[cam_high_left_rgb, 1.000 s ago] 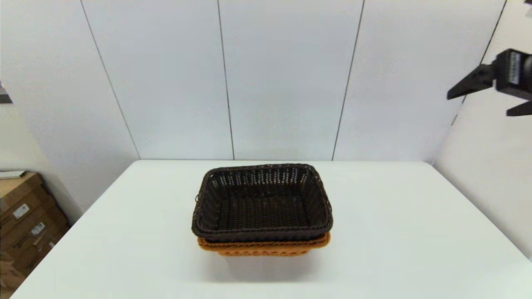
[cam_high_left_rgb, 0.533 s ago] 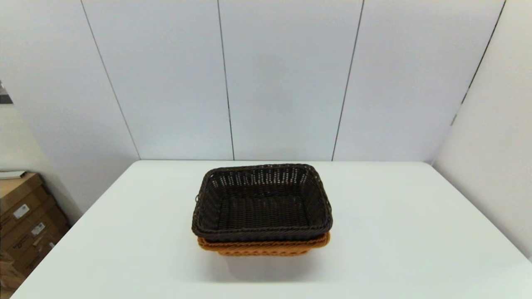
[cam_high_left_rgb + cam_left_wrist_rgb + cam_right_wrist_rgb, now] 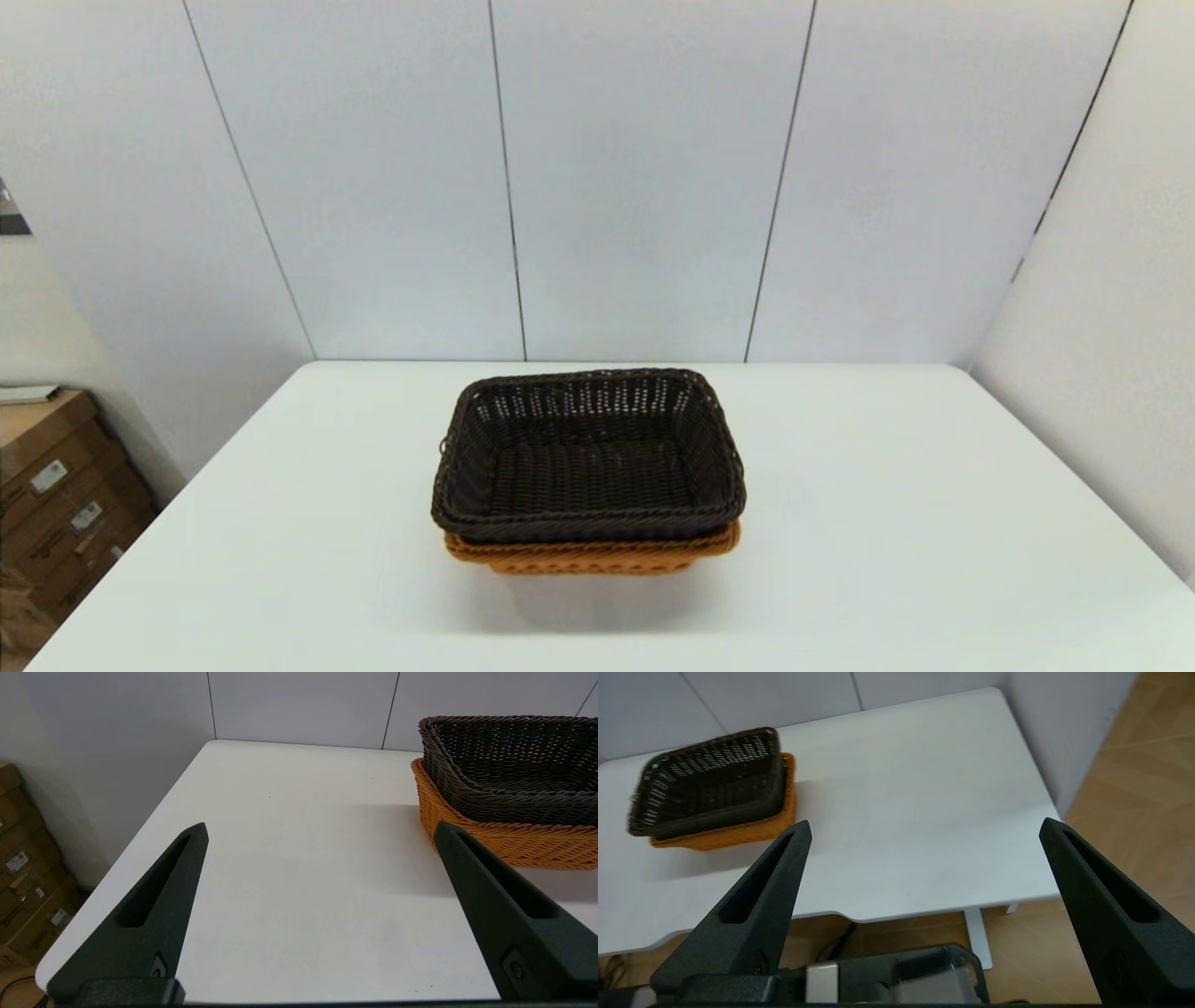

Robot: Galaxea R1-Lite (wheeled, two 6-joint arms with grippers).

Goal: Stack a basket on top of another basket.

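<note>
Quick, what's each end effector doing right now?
Left end effector: open, holding nothing.
Right end effector: open, holding nothing.

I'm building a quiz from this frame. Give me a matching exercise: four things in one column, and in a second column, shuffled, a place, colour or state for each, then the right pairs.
Things:
1. dark brown basket
2. orange-tan basket
3. left gripper
4. cardboard boxes

Descriptions:
A. on the floor beside the table
B. nested on top, nothing inside
C. open, holding nothing
D. underneath, resting on the table

Pairs: 1-B, 2-D, 3-C, 4-A
</note>
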